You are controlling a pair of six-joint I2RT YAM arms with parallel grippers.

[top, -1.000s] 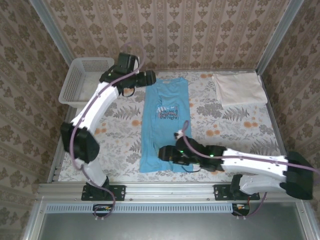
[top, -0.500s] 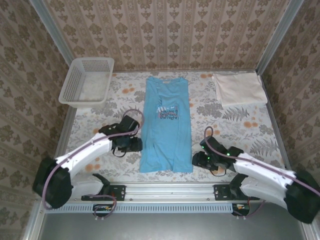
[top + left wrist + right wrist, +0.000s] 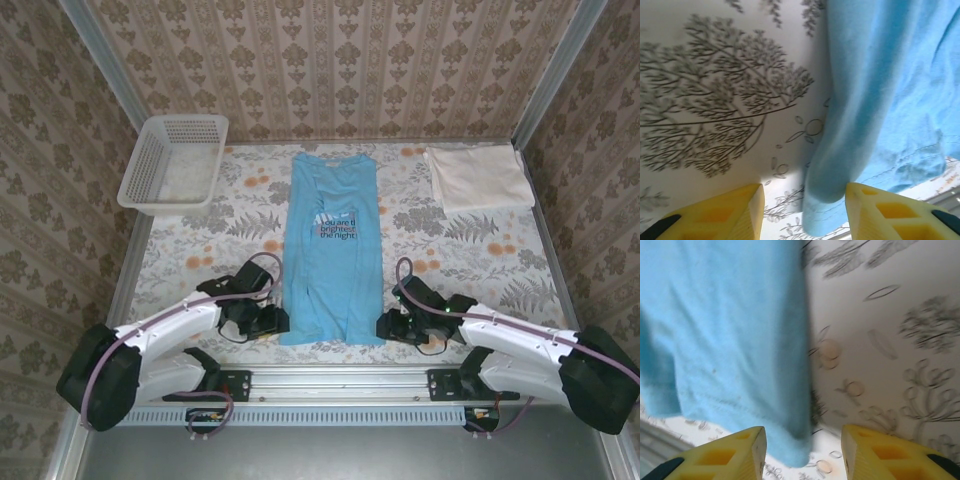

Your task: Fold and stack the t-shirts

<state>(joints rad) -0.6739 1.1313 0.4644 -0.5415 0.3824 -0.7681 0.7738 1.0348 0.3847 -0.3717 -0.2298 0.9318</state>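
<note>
Blue t-shirt [image 3: 333, 250]: lay 12-to-6 o'clock.
Left gripper [image 3: 805, 200]: part-open, empty, straddled its 7 o'clock corner.
Right gripper [image 3: 802, 440]: likewise (5 o'clock corner).

We see walls [image 3: 330, 60] papered in a beige damask pattern on three sides: across the top of the frame and slanting down its left and right edges. A pale metal corner post [image 3: 98, 50] runs diagonally at the upper left, and another at the upper right. The surface [image 3: 190, 240] wears a white cloth printed with grey leafy sprigs and orange blossoms. A silver aluminium rail [image 3: 340, 376] crosses the bottom of the frame, with a grey panel [image 3: 340, 450] below it. Light falls soft and even.
</note>
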